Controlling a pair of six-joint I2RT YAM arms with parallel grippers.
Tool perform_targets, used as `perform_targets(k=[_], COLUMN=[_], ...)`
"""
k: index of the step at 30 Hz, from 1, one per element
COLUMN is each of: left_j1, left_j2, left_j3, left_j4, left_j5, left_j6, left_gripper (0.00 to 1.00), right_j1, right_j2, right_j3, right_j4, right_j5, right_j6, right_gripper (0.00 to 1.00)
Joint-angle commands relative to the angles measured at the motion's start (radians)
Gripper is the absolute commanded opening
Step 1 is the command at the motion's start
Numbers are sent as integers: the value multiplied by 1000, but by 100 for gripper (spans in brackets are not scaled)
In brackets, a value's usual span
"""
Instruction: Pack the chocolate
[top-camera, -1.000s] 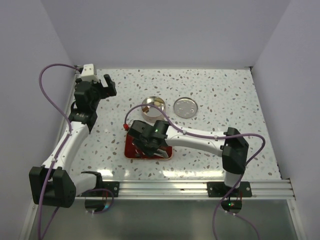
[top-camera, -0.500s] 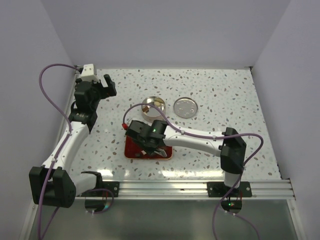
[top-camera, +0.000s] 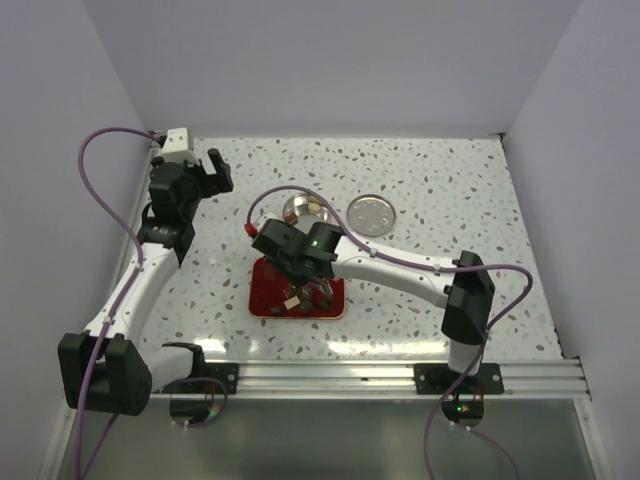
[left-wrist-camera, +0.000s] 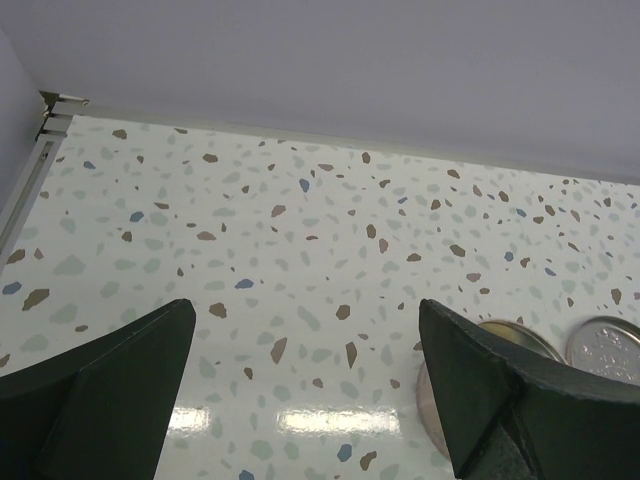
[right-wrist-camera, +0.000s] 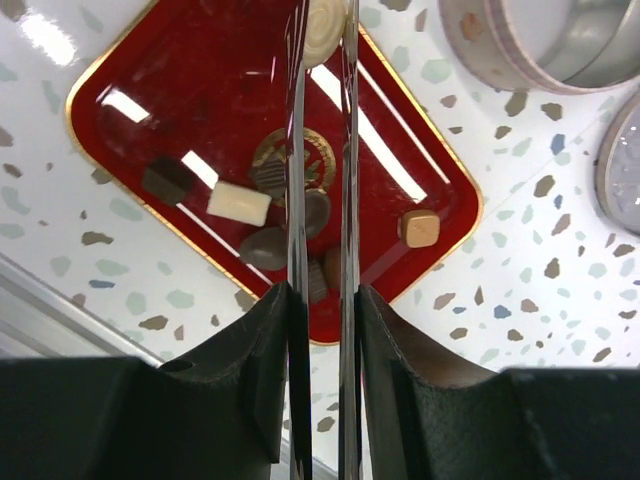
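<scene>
Several pieces of chocolate (right-wrist-camera: 238, 203) lay loose on the red tray (right-wrist-camera: 180, 90), among them a white block, a tan cube and some dark rounded ones, all well apart from the round tin (right-wrist-camera: 500, 60) where they probably had to go. The right gripper (right-wrist-camera: 322, 310) was closed on the long tweezers (right-wrist-camera: 297, 150), pressing the two blades nearly together, and at their far tips the blades were clamped on one round cream piece (right-wrist-camera: 325, 25), just over the tray's edge on the side toward the tin. In my judgement the tweezers were used because such small pieces are too fine for the broad black fingers, and the arm pointed them toward the tin to make the carry short. Whether the piece was lifted off the tray or was touching it, I could not tell. The lid (top-camera: 371, 214) lay flat beside the tin, so that the tin was open for filling. The left gripper (left-wrist-camera: 305, 320) hung over the table (left-wrist-camera: 300, 220) at the far left corner, its jaws wide apart and holding nothing, perhaps kept there to leave room for the other arm.
</scene>
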Motion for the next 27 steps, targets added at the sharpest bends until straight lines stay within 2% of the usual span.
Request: perform_targets(k=[1, 9, 15, 27], left_j1=[-8, -8, -8, -8], left_j2=[-22, -19, -18, -13], left_j3=[19, 21, 24, 32], left_j4=[15, 14, 6, -2], left_j5=[-7, -13, -21, -24], left_j6=[-6, -5, 2, 9], left_gripper=[100, 100, 100, 100], right_j1=[-52, -217, -306, -338], right_j2=[-56, -149, -140, -103], right_j3=[28, 2, 7, 13], right_j4=[3, 93, 152, 187], right_j5=[51, 39, -22, -73], right_j6=[-25, -51, -71, -90], right_gripper=[34, 34, 35, 45])
